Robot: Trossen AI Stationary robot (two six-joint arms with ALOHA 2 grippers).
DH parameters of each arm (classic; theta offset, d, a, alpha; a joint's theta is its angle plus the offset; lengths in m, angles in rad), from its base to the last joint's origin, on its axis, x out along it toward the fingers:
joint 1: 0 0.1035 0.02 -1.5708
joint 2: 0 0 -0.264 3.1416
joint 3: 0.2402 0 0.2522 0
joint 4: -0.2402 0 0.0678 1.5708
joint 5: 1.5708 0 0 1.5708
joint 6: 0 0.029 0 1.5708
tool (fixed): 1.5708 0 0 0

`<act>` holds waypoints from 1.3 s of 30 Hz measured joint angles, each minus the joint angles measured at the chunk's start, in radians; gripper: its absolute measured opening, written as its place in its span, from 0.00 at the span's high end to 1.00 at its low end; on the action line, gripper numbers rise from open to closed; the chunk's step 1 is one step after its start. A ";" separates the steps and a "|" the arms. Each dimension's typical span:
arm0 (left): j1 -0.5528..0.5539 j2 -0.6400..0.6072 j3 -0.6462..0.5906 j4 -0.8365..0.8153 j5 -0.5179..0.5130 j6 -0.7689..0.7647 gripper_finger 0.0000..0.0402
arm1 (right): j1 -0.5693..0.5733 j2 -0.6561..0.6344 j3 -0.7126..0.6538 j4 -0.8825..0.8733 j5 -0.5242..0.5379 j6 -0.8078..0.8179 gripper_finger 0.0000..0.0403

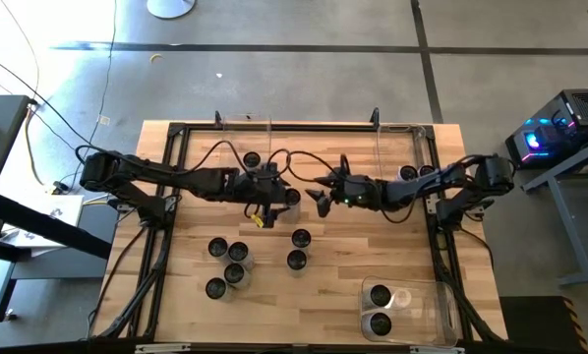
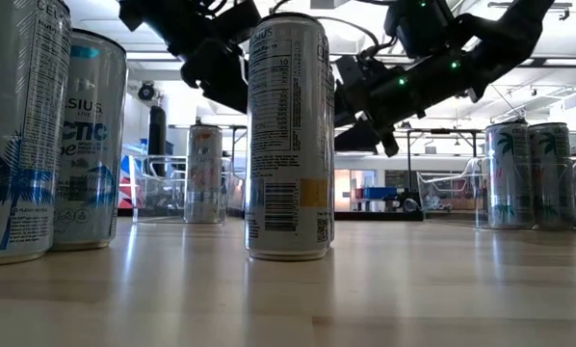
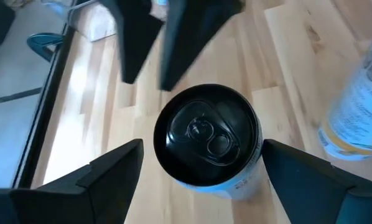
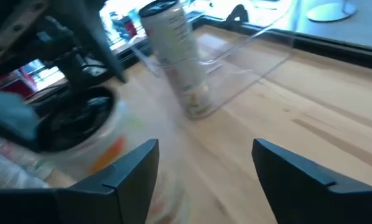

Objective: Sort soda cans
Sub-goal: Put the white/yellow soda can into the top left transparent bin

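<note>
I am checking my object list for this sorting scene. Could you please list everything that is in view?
loose soda cans: about seven, silver-white with dark tops, middle and front-left of table
binned soda cans: five, same colours; two in front-right bin, two in rear-right, one in rear-left
bins: three, clear plastic; two at rear, one at front right
table: one, pale wood, dark frame
left gripper: dark, open, above one loose can at table middle
right gripper: dark, open, holding nothing, facing the left one
</note>
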 joint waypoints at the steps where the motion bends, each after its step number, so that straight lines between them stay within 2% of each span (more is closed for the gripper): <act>1: 0.001 0.000 0.000 0.000 -0.001 0.000 0.20 | 0.005 0.000 0.000 0.003 -0.004 -0.011 0.38; 11: 0.003 0.000 0.000 -0.011 -0.031 0.000 0.20 | 0.069 0.000 0.003 0.011 -0.012 -0.056 0.40; 16: 0.003 0.001 0.000 -0.020 -0.044 0.000 0.20 | 0.053 0.000 0.003 0.002 0.119 -0.022 0.40; 18: 0.003 0.001 0.000 -0.020 -0.044 -0.001 0.20 | 0.018 0.000 0.003 -0.012 0.126 -0.002 0.41; 21: 0.003 0.001 0.000 -0.017 -0.044 -0.001 0.20 | -0.023 0.018 0.004 0.026 0.057 0.000 0.45; 26: 0.003 0.001 0.000 -0.017 -0.045 -0.001 0.20 | -0.052 0.121 0.004 0.205 -0.102 -0.046 0.53; 31: 0.002 0.001 0.000 -0.020 -0.087 0.000 0.20 | -0.047 0.156 0.004 0.233 -0.115 -0.026 0.56; 39: 0.002 -0.002 -0.001 -0.119 -0.196 0.022 0.20 | 0.009 0.122 0.003 0.175 -0.140 -0.038 0.57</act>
